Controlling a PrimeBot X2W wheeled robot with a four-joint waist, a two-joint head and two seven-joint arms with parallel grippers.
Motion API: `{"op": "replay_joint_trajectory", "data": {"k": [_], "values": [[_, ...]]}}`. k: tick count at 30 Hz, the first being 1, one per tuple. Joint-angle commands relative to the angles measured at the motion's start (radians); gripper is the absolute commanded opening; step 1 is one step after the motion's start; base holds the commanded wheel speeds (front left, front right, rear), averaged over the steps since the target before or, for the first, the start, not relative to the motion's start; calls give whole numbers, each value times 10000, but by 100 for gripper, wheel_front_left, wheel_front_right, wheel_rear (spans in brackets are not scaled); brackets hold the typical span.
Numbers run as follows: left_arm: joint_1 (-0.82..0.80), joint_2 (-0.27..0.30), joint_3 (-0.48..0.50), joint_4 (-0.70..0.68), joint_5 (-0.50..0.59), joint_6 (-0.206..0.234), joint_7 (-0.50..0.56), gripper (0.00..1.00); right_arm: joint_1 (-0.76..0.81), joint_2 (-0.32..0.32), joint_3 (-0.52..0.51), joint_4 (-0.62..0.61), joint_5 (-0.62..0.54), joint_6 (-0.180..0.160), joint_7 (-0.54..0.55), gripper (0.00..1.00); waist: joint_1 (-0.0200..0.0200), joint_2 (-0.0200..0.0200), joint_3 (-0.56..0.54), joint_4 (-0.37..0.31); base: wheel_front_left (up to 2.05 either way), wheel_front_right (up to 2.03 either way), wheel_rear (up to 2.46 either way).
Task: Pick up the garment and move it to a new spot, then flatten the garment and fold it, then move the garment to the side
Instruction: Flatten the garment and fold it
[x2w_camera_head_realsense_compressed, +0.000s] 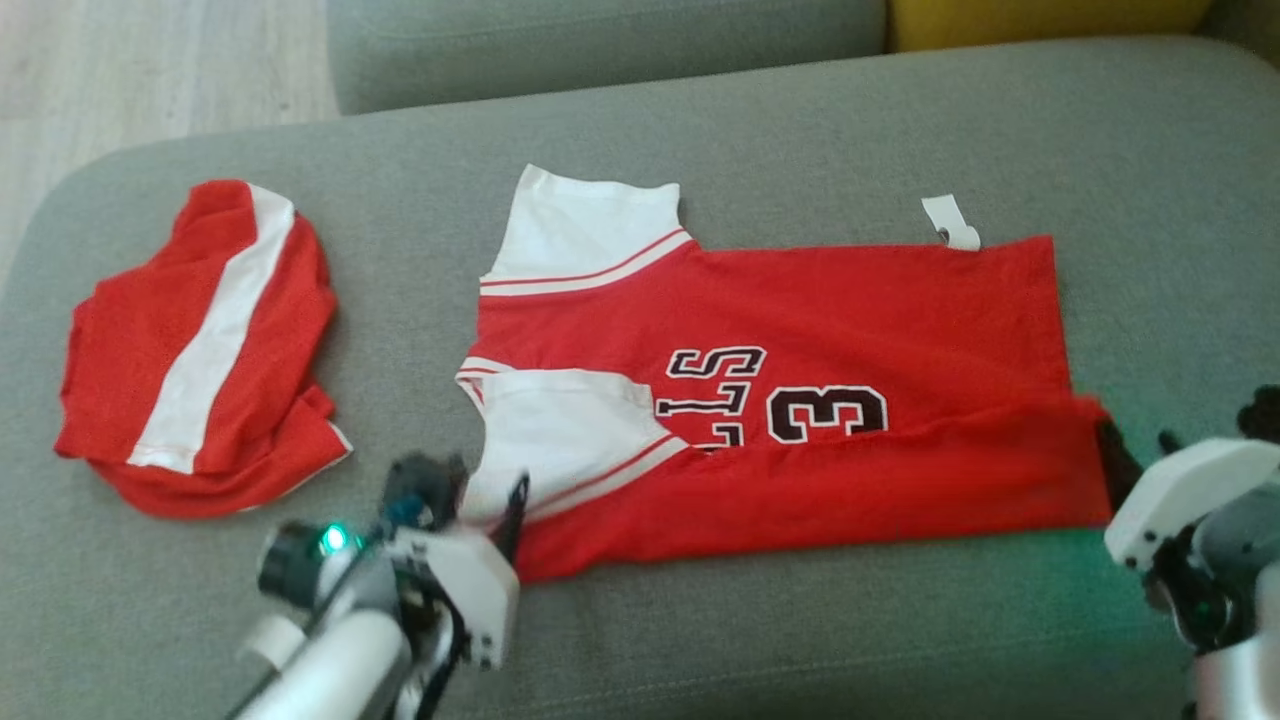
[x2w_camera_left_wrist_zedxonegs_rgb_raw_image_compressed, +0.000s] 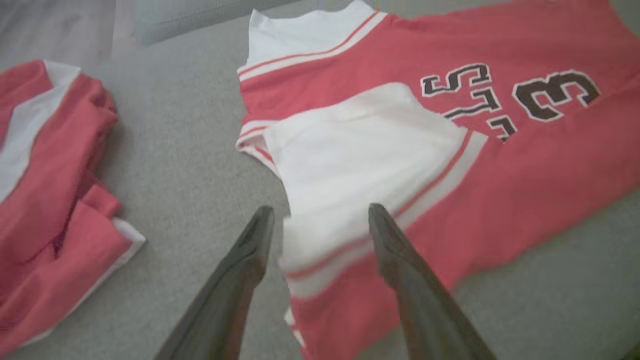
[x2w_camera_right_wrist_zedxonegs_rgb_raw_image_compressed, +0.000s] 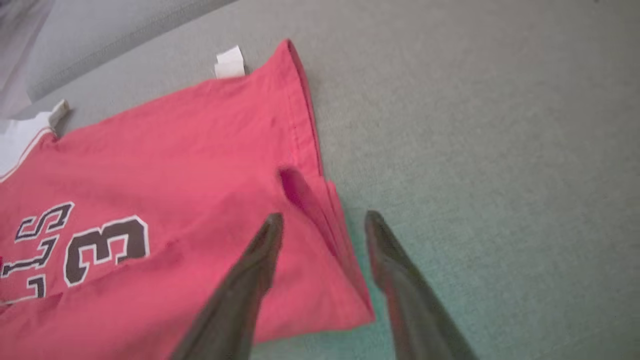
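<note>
Red knit jersey (x2w_camera_head_realsense_compressed: 850, 330), white sleeves, black-and-white lettering. It lies mid-cushion on the grey woven sofa seat (x2w_camera_head_realsense_compressed: 700, 640), with its 6 o'clock long edge folded up over the print. Judged light, limp and quick to crease; best pinched at hems or corners, both ends together. Left end effector (x2w_camera_left_wrist_zedxonegs_rgb_raw_image_compressed: 320, 210), at jersey's 7 o'clock: jaws wide astride the sleeve edge, holding nothing. Right end effector (x2w_camera_right_wrist_zedxonegs_rgb_raw_image_compressed: 324, 216), 4 o'clock: wide over the hem corner, empty. White label (x2w_camera_head_realsense_compressed: 950, 222), 1 o'clock. Second red-white garment (x2w_camera_head_realsense_compressed: 200, 340), bunched, 9 o'clock.
</note>
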Motion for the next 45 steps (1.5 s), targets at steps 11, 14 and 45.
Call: {"op": "replay_joint_trajectory", "data": {"k": [11,14,45], "values": [[-4043,1076,827,-26,509,-1206,91,100,-2416,106,1094,-1029,71,65,-1802,100,0,0,1269,-712,0,0,0],[-4843,1163,813,493,290,-1883,573,100,-2835,136,1286,-958,62,65,-2082,100,0,0,1569,-865,0,0,0],[-10229,1839,-1075,6671,-1414,-3508,2027,100,-5271,363,3338,-421,668,65,-3623,100,0,0,4142,-3079,0,0,0]]}}
